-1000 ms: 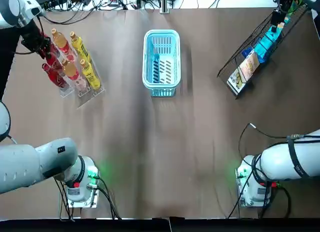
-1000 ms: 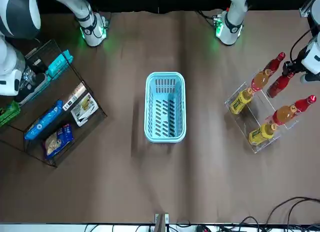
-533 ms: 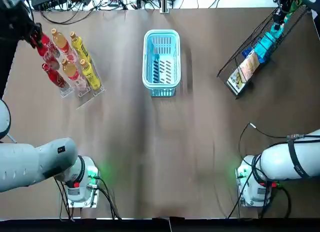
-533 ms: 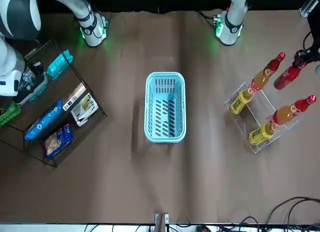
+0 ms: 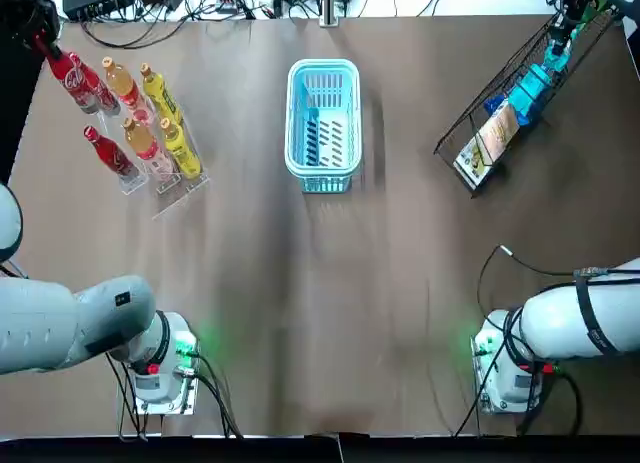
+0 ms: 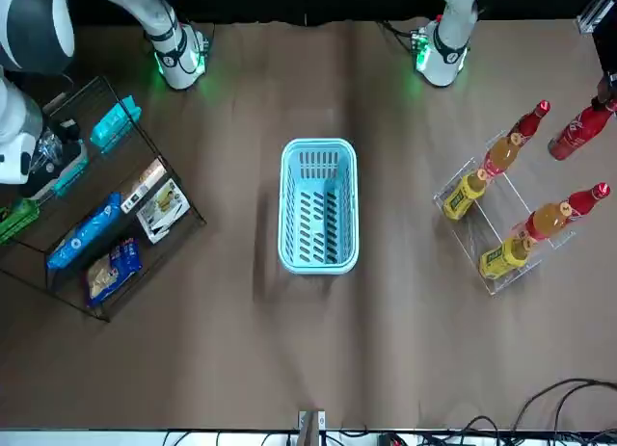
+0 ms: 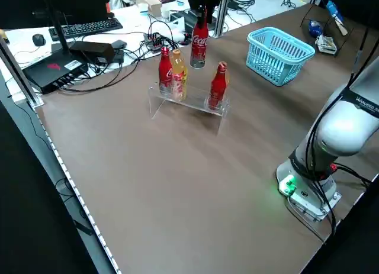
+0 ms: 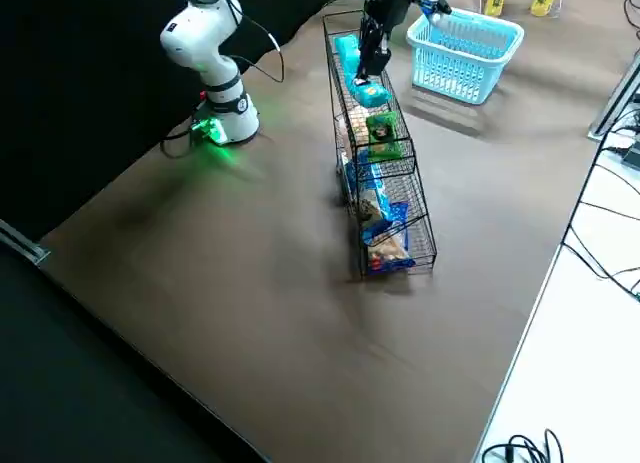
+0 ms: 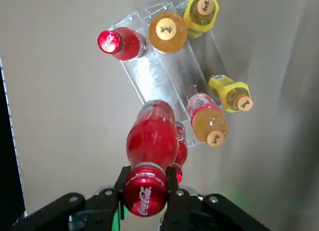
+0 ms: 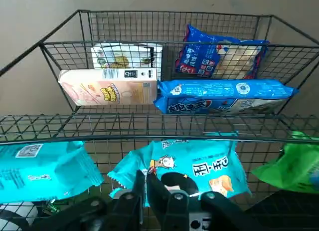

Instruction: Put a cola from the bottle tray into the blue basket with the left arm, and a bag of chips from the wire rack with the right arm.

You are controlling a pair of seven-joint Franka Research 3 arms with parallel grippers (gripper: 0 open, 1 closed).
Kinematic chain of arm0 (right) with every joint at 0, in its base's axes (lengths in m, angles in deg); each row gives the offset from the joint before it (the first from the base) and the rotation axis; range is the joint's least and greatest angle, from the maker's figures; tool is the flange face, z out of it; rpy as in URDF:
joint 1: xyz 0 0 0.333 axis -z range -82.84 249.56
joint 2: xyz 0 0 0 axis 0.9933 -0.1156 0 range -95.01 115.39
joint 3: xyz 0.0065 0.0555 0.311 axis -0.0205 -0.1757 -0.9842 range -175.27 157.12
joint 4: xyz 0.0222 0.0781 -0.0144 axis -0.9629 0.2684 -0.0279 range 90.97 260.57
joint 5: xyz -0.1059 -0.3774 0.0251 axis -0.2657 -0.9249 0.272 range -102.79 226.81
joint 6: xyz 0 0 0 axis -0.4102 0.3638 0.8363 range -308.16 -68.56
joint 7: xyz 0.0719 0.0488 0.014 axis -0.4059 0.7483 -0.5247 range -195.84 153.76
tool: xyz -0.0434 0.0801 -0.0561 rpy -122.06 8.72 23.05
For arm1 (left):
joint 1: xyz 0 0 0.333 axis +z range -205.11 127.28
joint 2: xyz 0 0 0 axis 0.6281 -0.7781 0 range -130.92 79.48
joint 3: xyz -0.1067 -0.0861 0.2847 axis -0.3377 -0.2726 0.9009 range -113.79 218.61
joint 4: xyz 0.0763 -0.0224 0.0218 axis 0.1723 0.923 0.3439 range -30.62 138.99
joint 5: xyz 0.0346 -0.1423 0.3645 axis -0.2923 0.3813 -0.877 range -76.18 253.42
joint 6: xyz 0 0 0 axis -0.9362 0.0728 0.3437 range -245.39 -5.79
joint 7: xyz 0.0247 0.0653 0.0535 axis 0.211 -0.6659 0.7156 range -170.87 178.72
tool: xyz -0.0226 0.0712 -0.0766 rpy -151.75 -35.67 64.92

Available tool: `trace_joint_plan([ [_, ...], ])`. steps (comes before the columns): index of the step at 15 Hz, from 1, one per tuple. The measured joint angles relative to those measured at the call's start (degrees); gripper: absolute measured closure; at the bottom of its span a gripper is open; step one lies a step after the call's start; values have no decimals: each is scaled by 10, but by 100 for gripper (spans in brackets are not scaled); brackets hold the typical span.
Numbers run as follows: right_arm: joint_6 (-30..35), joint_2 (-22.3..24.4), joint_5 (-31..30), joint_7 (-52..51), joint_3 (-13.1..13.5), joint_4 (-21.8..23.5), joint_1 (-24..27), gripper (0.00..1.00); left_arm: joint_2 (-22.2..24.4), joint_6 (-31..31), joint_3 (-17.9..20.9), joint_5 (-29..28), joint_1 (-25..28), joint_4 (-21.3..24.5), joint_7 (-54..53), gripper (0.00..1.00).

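**Operator:** Report the left gripper (image 9: 145, 186).

**Technician:** Clenched. Its 2 fingers clamp the red cap of 1 cola (image 9: 151, 141), which hangs upright beneath it. In the top view the cola is at the far left corner of the table (image 5: 300, 313). It is just beyond the outer edge of the bottle tray (image 5: 175, 188) and clear of its slots.

**Operator:** Tray contents?

**Technician:** 6 bottles stand in it: 2 red, 2 orange, 2 yellow.

**Operator:** Where is the cola relative to the blue basket (image 5: 290, 123)?

**Technician:** Well apart. The basket stands at the far middle of the table, between the tray and the wire rack (image 10: 164, 126).

**Operator:** Report the right gripper (image 10: 149, 183).

**Technician:** Closed. It is at the rack, at the far right corner of the table, with its fingers pinching the edge of a cyan bag of chips (image 10: 199, 168). The bag lies on the shelf nearest the gripper, between a second cyan bag (image 10: 42, 166) and a green bag (image 10: 294, 166).

**Operator:** And the shelf beyond?

**Technician:** It holds 1 cream box (image 10: 107, 86), 1 white packet and 2 blue bags (image 10: 224, 96).
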Motion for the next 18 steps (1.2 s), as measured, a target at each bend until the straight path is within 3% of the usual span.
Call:
trace_joint_plan([
  [3,10,0,0,0,-2,-17,0,95,-6,24,-22,1,0,-15,46,68],
  [4,28,0,0,0,-4,-36,0,95,-7,51,-50,7,-2,-37,95,68],
  [9,83,0,0,-4,-8,-97,-1,95,-7,70,-99,115,-6,-55,238,68],
  [12,89,0,0,-4,-9,-114,-16,95,-15,68,-159,154,-8,-54,332,68],
  [15,90,0,9,7,-11,-115,-28,95,-53,18,-225,166,-29,-53,443,68],
  [18,90,0,47,52,-11,-119,-29,95,-110,-73,-242,167,-87,-53,544,68],
])
